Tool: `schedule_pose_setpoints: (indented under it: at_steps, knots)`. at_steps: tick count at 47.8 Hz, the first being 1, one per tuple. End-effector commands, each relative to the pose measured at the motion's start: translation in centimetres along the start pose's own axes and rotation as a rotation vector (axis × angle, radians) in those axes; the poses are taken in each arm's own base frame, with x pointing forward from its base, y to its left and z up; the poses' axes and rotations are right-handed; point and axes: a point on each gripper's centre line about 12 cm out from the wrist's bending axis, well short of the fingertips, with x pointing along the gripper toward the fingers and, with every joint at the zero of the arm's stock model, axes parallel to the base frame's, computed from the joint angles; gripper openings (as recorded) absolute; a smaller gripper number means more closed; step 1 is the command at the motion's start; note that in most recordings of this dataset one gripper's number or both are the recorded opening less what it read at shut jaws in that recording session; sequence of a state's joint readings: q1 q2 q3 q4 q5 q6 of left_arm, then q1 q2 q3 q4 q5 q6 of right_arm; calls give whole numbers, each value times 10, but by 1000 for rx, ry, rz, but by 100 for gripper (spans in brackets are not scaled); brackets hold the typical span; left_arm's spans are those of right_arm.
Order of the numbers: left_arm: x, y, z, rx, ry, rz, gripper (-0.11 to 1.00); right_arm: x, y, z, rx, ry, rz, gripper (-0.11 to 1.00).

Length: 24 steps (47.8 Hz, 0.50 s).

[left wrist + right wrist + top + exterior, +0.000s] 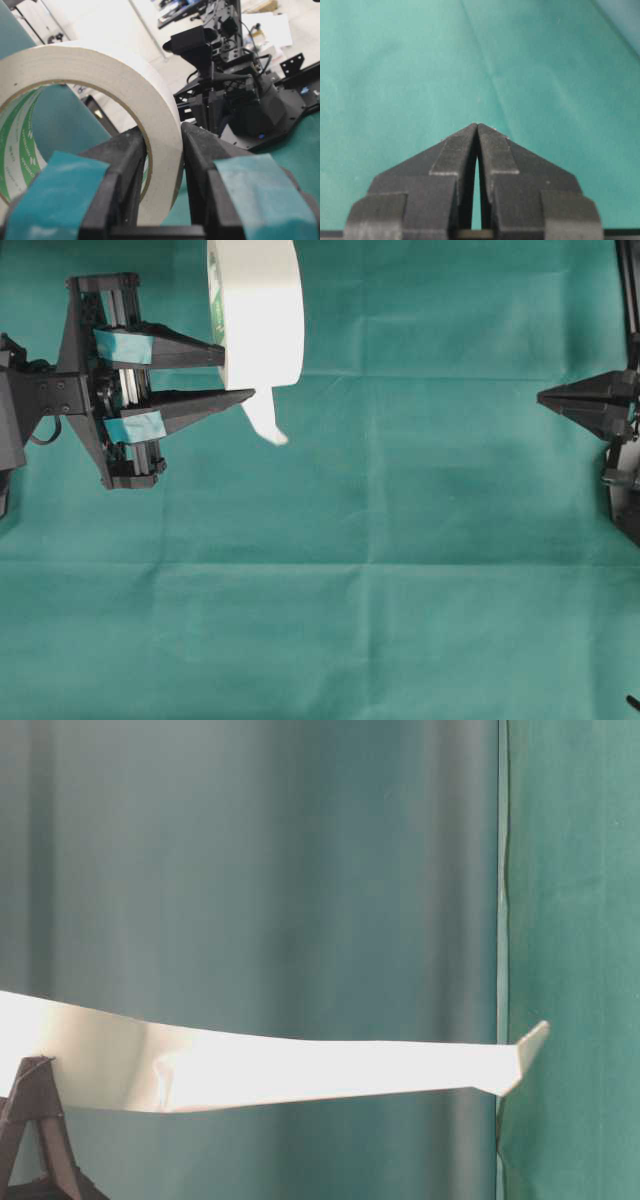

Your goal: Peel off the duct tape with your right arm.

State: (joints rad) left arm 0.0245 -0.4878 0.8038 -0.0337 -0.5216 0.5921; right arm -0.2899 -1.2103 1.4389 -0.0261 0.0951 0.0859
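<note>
I have the wide white roll of duct tape with its greenish core (258,310) pinched through its wall by my teal-padded left gripper (238,373) at eleven o'clock, its loose tab (266,423) hanging free. My plain black right gripper (545,397) sits at three o'clock, tips pressed together, holding nothing. I judge the approach is underway: next it must part its fingers and reach that tab; no containers in sight
</note>
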Motion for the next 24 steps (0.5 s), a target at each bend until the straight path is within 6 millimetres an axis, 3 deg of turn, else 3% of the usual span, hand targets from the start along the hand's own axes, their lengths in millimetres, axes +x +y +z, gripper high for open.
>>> schedule_pose_setpoints:
  at_steps: [1,24]
  knots:
    - [0,5,9,-14,-26,16,20,0,0,3,39,2,1,-10]
    - [1,0,3,-113,15,-15,20,-1,0,2,73,-5,-1,-10]
